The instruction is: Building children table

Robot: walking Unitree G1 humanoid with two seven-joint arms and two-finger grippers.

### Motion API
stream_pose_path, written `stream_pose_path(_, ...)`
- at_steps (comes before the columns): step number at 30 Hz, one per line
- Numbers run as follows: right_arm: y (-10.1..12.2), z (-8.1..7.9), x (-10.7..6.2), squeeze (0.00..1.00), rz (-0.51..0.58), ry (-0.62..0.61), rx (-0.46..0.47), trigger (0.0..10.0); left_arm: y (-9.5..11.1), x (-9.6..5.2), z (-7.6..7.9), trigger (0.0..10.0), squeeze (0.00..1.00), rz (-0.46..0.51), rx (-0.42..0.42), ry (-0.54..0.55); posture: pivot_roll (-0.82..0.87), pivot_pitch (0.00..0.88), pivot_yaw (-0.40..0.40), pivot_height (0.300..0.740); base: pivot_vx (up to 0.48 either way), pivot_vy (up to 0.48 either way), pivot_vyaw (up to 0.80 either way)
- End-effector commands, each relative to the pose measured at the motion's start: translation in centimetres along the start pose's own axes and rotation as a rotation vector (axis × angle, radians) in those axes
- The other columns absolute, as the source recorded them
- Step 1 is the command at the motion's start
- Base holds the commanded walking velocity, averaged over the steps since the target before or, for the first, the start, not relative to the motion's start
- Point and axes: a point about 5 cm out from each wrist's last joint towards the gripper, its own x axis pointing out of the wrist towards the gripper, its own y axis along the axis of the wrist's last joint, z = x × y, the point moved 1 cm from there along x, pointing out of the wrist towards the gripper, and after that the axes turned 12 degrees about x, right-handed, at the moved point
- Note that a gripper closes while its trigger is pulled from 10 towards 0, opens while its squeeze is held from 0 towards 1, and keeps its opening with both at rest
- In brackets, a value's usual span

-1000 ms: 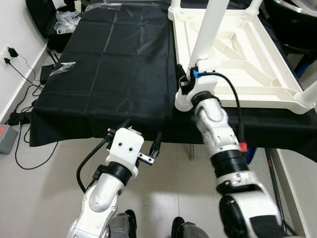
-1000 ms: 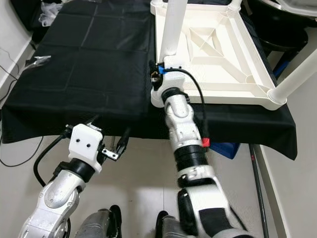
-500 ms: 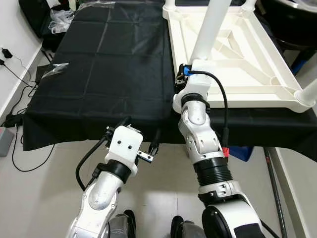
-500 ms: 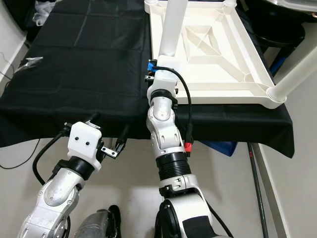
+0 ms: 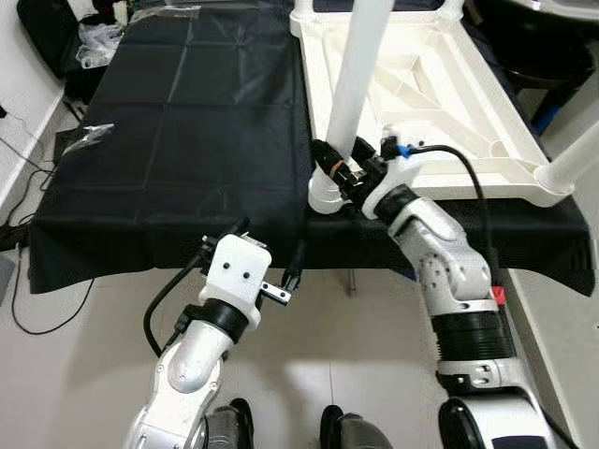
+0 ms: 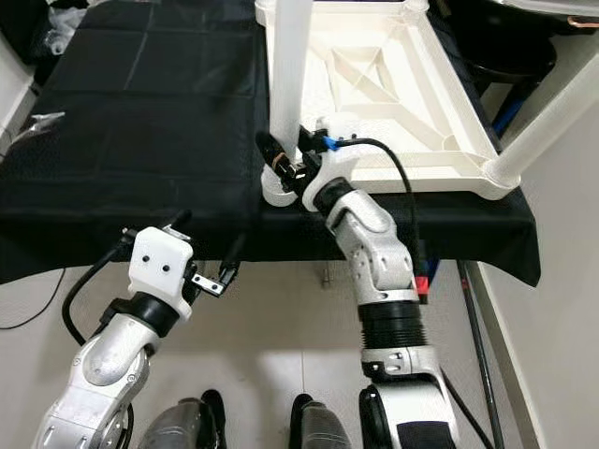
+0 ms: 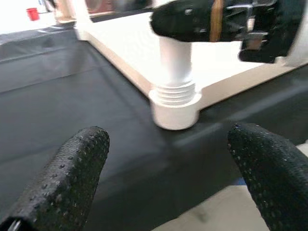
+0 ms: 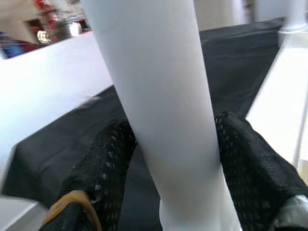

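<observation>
One white children's table [image 5: 449, 103] lies upside down on the bench [image 5: 187, 140], which is draped in a black cloth; the table takes the part of the bench toward the robot's right. Four white legs can be counted on it: one stands up from the corner nearest the robot [image 5: 356, 84], one rises from the near corner on the robot's right [image 5: 576, 159], and the bases of the other two show at the far corners [image 6: 416, 7]. The far edge is in view between them.

The right tool [image 5: 342, 166] is at the near-corner leg, low down, just above the threaded socket [image 7: 175, 103] where the leg meets the table frame. Its two black fingers [image 8: 108, 163] sit one on each side of the white leg, pressed against it, so the tool is clamped around the leg. A black cable loops from the wrist back along the silver right arm [image 5: 449, 271].

The left tool [image 5: 267, 257] hangs in front of the bench edge, below and toward the robot's left of that same leg. Its two fingers [image 7: 72, 168] are spread wide apart with nothing between them, pointing toward the socket.

One crumpled piece of clear plastic [image 5: 94, 131] lies on the black cloth, well apart from the table, on the side away from it. Cables trail on the floor [image 5: 56, 309] beside the bench.
</observation>
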Motion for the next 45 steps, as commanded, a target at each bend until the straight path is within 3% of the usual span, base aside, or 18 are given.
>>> stream_pose_path(1, -1.4, -0.7, 0.6, 0.0, -0.074, 0.104, 0.033, 10.0, -0.6, -0.3, 1.3, 10.0, 0.0, -0.027, -0.041, -0.068, 0.17, 0.251, -0.057, 0.74, 0.0, 0.0, 0.0)
stream_pose_path(6, -0.9, -0.1, 2.4, 0.0, -0.089, 0.134, -0.016, 10.0, -0.7, -1.1, 2.7, 10.0, 0.0, -0.034, -0.049, -0.141, 0.18, 0.247, -0.058, 0.74, 0.0, 0.0, 0.0)
stream_pose_path(13, -0.7, -0.3, 2.8, 0.0, -0.086, 0.148, -0.022, 10.0, -0.7, -1.2, 2.8, 10.0, 0.0, -0.036, -0.052, -0.141, 0.19, 0.242, -0.06, 0.74, 0.0, 0.0, 0.0)
stream_pose_path(15, -0.6, -0.7, 3.8, 0.0, -0.088, 0.169, -0.028, 10.0, -0.7, -1.3, 2.8, 10.0, 0.0, -0.039, -0.051, -0.135, 0.21, 0.236, -0.067, 0.74, 0.0, 0.0, 0.0)
stream_pose_path(16, -0.6, -1.0, 4.6, 0.0, -0.096, 0.184, -0.038, 7.2, -0.6, -1.4, 2.7, 10.0, 0.0, -0.04, -0.049, -0.13, 0.21, 0.237, -0.07, 0.74, 0.0, 0.0, 0.0)
stream_pose_path(17, -0.7, -1.0, 5.1, 0.0, -0.108, 0.19, -0.051, 0.0, -0.6, -1.5, 2.5, 10.0, 0.0, -0.042, -0.044, -0.122, 0.22, 0.237, -0.071, 0.74, 0.0, 0.0, 0.0)
stream_pose_path(24, -1.3, -0.4, 5.2, 0.0, -0.123, 0.162, -0.071, 0.0, -0.7, -1.7, 2.3, 10.0, 0.0, -0.047, -0.034, -0.112, 0.21, 0.235, -0.072, 0.74, 0.0, 0.0, 0.0)
stream_pose_path(25, -1.5, 0.3, 4.9, 0.0, -0.121, 0.103, -0.091, 0.0, -0.8, -1.7, 2.3, 10.0, 0.0, -0.048, -0.032, -0.11, 0.21, 0.23, -0.073, 0.74, 0.0, 0.0, 0.0)
stream_pose_path(26, -1.6, 1.8, 4.1, 0.0, -0.097, -0.048, -0.107, 0.0, -0.9, -1.6, 2.2, 10.0, 0.0, -0.048, -0.026, -0.104, 0.2, 0.231, -0.071, 0.74, 0.0, 0.0, 0.0)
stream_pose_path(30, -1.7, 2.7, 3.5, 0.0, -0.08, -0.153, -0.118, 0.0, -0.9, -1.5, 2.2, 10.0, 0.0, -0.048, -0.024, -0.101, 0.2, 0.229, -0.072, 0.74, 0.0, 0.0, 0.0)
stream_pose_path(32, -2.0, 4.4, 1.9, 0.0, -0.019, -0.419, -0.124, 0.0, -1.1, -1.4, 1.8, 10.0, 0.0, -0.049, -0.015, -0.088, 0.19, 0.234, -0.068, 0.74, 0.0, 0.0, 0.0)
stream_pose_path(33, -2.0, 4.4, 1.9, 0.0, -0.019, -0.419, -0.124, 0.0, -1.1, -1.4, 1.8, 10.0, 0.0, -0.049, -0.015, -0.088, 0.19, 0.234, -0.068, 0.74, 0.0, 0.0, 0.0)
stream_pose_path(34, -2.1, 4.7, 1.2, 0.0, 0.01, -0.51, -0.138, 0.0, -1.1, -1.3, 1.6, 10.0, 0.0, -0.05, -0.011, -0.08, 0.19, 0.236, -0.067, 0.74, 0.0, 0.0, 0.0)
stream_pose_path(37, -2.1, 4.7, 1.2, 0.0, 0.01, -0.51, -0.138, 0.0, -1.1, -1.3, 1.6, 10.0, 0.0, -0.05, -0.011, -0.08, 0.19, 0.236, -0.067, 0.74, 0.0, 0.0, 0.0)
stream_pose_path(40, -2.0, 3.4, 0.0, 0.0, 0.115, -0.74, -0.109, 0.0, -1.2, -0.9, 0.7, 10.0, 0.0, -0.05, 0.001, -0.023, 0.18, 0.238, -0.061, 0.74, 0.0, 0.0, 0.0)
stream_pose_path(42, -2.0, 3.4, 0.0, 0.0, 0.115, -0.74, -0.109, 0.0, -1.2, -0.9, 0.7, 10.0, 0.0, -0.05, 0.001, -0.023, 0.18, 0.238, -0.061, 0.74, 0.0, 0.0, 0.0)
stream_pose_path(45, -1.8, 2.2, -0.5, 0.0, 0.191, -0.911, -0.075, 0.0, -1.1, -0.8, 0.3, 10.0, 0.0, -0.05, 0.014, 0.002, 0.18, 0.24, -0.062, 0.74, 0.0, 0.0, 0.0)
